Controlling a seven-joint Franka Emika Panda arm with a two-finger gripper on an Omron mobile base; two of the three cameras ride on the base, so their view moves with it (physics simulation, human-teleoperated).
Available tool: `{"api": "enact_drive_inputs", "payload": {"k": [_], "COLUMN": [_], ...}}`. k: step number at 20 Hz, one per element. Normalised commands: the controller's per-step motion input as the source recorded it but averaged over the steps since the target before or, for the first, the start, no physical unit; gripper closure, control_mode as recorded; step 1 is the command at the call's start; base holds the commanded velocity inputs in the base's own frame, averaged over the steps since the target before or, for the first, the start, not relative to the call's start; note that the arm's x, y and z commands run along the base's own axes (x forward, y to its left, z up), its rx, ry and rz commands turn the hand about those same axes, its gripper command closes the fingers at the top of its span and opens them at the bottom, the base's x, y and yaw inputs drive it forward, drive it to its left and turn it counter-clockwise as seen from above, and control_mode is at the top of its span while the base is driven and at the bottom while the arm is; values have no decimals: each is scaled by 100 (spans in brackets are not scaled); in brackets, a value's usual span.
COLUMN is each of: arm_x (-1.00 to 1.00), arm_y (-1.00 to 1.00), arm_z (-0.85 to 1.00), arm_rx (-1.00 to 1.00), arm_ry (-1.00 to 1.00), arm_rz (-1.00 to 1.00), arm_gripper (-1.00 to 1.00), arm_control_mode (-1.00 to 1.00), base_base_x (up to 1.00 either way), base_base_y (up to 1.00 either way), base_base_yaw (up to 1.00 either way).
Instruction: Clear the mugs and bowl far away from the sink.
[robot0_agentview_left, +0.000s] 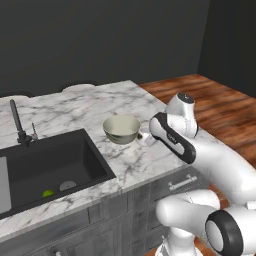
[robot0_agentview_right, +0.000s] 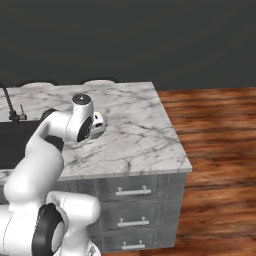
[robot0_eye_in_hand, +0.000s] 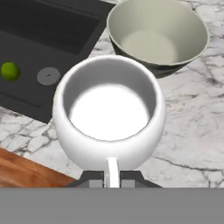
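**White mug gripped beside the bowl**

In the hand view the gripper (robot0_eye_in_hand: 112, 177) is clenched on the handle of the whitish mug (robot0_eye_in_hand: 109, 113), which is upright with its mouth open to the camera. The cream bowl (robot0_agentview_left: 121, 129) sits on the marble counter (robot0_agentview_left: 80, 107) at the mug's one o'clock, just beside it. The green ball (robot0_agentview_left: 48, 193) lies in the black sink (robot0_agentview_left: 50, 165), at ten o'clock.

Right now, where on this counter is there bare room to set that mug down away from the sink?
The marble counter is bare between the gripper and the corner by the wood floor, and along the back edge. It is crowded nearer the sink: the bowl sits beside the basin, with the white mug held next to it.
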Motion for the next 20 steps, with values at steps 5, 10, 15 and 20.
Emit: {"api": "enact_drive_inputs", "payload": {"k": [5, 10, 15, 20], "arm_x": [-41, -24, 0, 0], "arm_y": [0, 1, 0, 0], "arm_z": [19, 6, 0, 0], "arm_rx": [0, 0, 0, 0], "arm_ry": [0, 0, 0, 0], "arm_rz": [0, 0, 0, 0], "arm_gripper": [100, 100, 100, 100], "arm_control_mode": [-100, 100, 100, 100], "base_base_x": [0, -22, -65, -40], "base_base_y": [0, 8, 53, 61], "base_base_yaw": [0, 2, 32, 60]}}
